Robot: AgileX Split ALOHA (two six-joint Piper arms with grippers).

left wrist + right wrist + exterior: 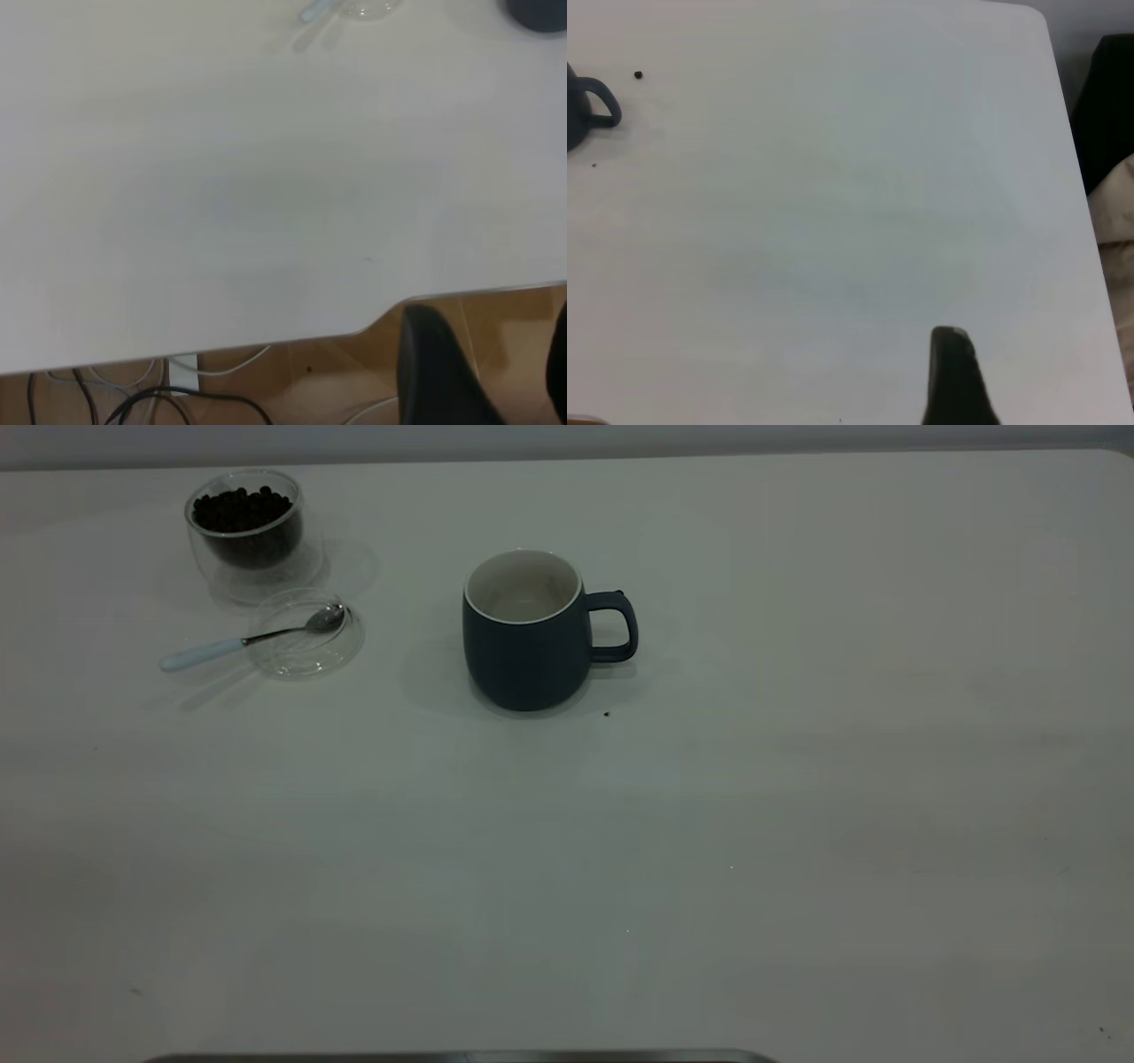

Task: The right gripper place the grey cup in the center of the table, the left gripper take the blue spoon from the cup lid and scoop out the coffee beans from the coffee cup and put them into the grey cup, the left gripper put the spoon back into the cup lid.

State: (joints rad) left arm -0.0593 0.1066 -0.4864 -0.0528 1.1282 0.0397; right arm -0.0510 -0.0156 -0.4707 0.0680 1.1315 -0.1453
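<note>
The grey cup (pixel 532 646) stands upright near the middle of the table (pixel 709 824), handle to the right; it also shows in the left wrist view (pixel 536 13) and the right wrist view (pixel 572 119). The blue spoon (pixel 239 642) (pixel 314 11) lies with its bowl in the cup lid (pixel 306 646) (pixel 368 9), handle sticking out left. The coffee cup (pixel 248 531) behind the lid holds coffee beans (pixel 241 509). My left gripper (pixel 492 341) is open and empty, off the table's near edge. My right gripper (pixel 957 376) hovers over bare table, far right of the cup. Neither shows in the exterior view.
One loose bean (pixel 606 713) (pixel 638 75) lies on the table just right of the grey cup. Cables (pixel 133 398) hang below the table edge by the left gripper. The table's rounded corner (pixel 1036 13) is far from the right gripper.
</note>
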